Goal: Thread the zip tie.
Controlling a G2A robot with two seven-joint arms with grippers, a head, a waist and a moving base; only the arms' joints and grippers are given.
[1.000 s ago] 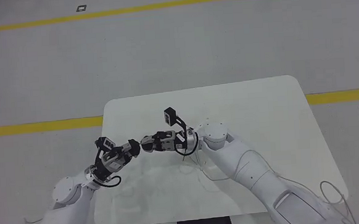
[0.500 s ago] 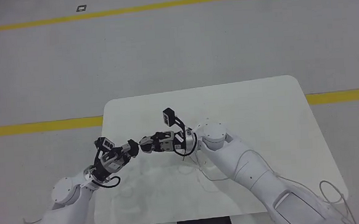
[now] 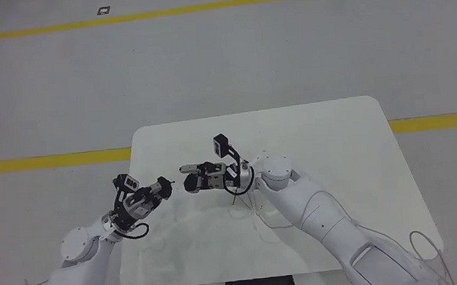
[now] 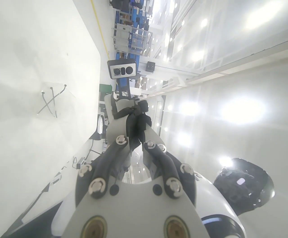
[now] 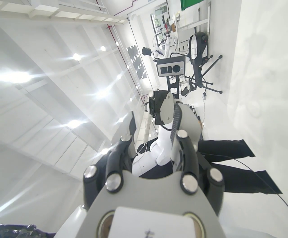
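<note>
In the top view I have both arms over the white tabletop. The left pincer and the right pincer point at each other, near but apart. The right one looks spread. Thin dark zip ties lie flat on the tabletop just beside the right forearm, well behind that pincer's tips.

In the left wrist view, my left pincer has its black fingertips pressed together. I cannot tell whether anything thin is pinched between them. Beyond it the right arm faces me, its wrist camera raised above it. Off to one side the zip ties lie crossed over one another on the tabletop, with their small square heads at the far ends, and neither pincer touches them.

In the right wrist view, my right pincer is spread wide, with one dark finger and one grey finger on either side of an open gap and nothing between them. Through that gap I see the left arm's pincer farther off, its black tips together and aimed toward me.
</note>
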